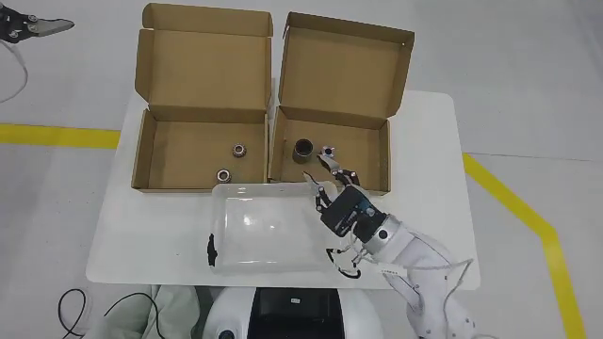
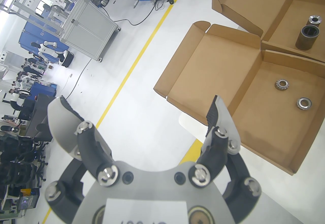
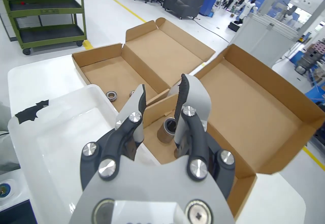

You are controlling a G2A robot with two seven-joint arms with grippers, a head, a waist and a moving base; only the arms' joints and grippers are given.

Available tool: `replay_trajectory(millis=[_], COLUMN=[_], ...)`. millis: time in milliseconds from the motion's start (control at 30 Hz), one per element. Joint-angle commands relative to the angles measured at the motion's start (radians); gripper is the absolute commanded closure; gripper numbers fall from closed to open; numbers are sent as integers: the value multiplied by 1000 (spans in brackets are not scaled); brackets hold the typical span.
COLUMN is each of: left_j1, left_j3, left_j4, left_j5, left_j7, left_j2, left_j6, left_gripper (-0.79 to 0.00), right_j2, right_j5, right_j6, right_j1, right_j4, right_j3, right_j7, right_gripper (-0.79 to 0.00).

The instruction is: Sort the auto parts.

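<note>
The right gripper (image 3: 163,81) sits closest. Its arm is bent low across the near corner of the white table (image 1: 424,132), with the wrist about level, well above the front of the right cardboard box (image 1: 363,155). Its curved metal fingers, faced with ribbed black pads, are spread apart with nothing between them. Just beyond them a dark, dull steel sleeve (image 1: 303,149) stands upright on the box floor, a hollow cylinder. A smaller, paler cylinder (image 2: 314,19) is close beside it. The left cardboard box (image 1: 179,155), flaps open, holds two small shiny bearing rings (image 1: 238,150) (image 1: 224,175), lying flat and apart. A clear, glossy plastic tray (image 1: 268,186) sits just in front of both boxes. The left gripper (image 2: 138,99) hangs well off the table over the pale floor, fingers splayed wide and holding nothing.
</note>
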Motion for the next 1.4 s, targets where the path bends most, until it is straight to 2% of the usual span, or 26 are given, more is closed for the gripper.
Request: replay_trajectory(millis=[0,367,733,767,833,867,933,1067,1100,1200,1367], left_j1=[0,0,0,0,0,0,0,0,0,0,0], left_j3=[0,0,0,0,0,0,0,0,0,0,0], left_j4=[0,0,0,0,0,0,0,0,0,0,0], left_j5=[0,0,0,0,0,0,0,0,0,0,0], left_j7=[0,0,0,0,0,0,0,0,0,0,0], left_j2=[0,0,0,0,0,0,0,0,0,0,0], left_j6=[0,0,0,0,0,0,0,0,0,0,0], left_gripper=[-785,-785,-785,-785,-785,-785,-785,-785,-784,-784,-785], right_j2=[6,38,55,56,58,60,61,63,63,63,63], right_j5=[-6,-38,-59,-61,-61,-61,-57,-50,-50,-50,-50], right_j6=[28,140,210,217,226,229,240,255,256,256,255], right_j1=[-50,-305,-414,-419,-426,-428,-429,-427,-427,-426,-427], right_j4=[-24,-146,-231,-234,-234,-233,-228,-220,-220,-219,-220], right_j3=[27,150,187,188,185,184,181,176,176,176,176], right_j7=[-29,-188,-219,-221,-226,-226,-232,-242,-242,-243,-242], right_gripper=[-215,-231,-262,-289,-425,-594,-785,-785,-650,-747,-785])
